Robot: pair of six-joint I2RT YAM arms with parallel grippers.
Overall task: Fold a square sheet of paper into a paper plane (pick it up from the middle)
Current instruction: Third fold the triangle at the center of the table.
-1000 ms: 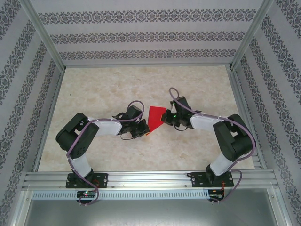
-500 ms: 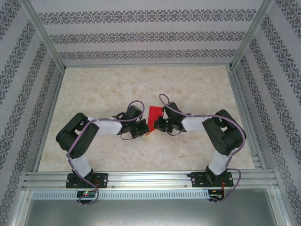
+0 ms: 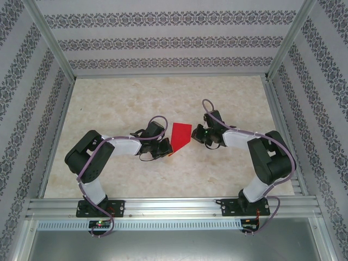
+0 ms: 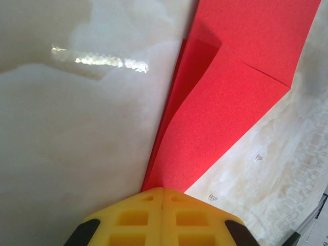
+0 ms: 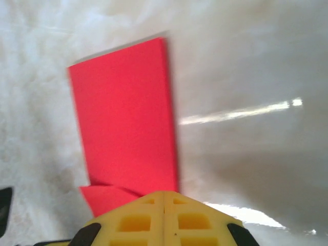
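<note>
The square sheet of paper (image 3: 181, 133) is bright red and lies folded on the table between my two grippers, narrowing to a corner at its near left. My left gripper (image 3: 169, 150) is shut, its yellow tips resting on that corner. In the left wrist view the paper (image 4: 230, 92) fans away from the shut left gripper (image 4: 162, 189), with stacked layers showing along its left edge. My right gripper (image 3: 194, 137) is shut and sits at the paper's right edge. The blurred right wrist view has the paper (image 5: 123, 118) just beyond the shut right gripper (image 5: 164, 193), a small flap (image 5: 102, 199) at its near left.
The marble-patterned table (image 3: 119, 103) is walled by patterned panels on three sides, with aluminium posts at the corners. An aluminium rail (image 3: 174, 206) carrying both arm bases runs along the near edge.
The right gripper swept left over the paper half a second ago and has drawn back to its right edge. The left arm and the paper's near corner stayed put.
</note>
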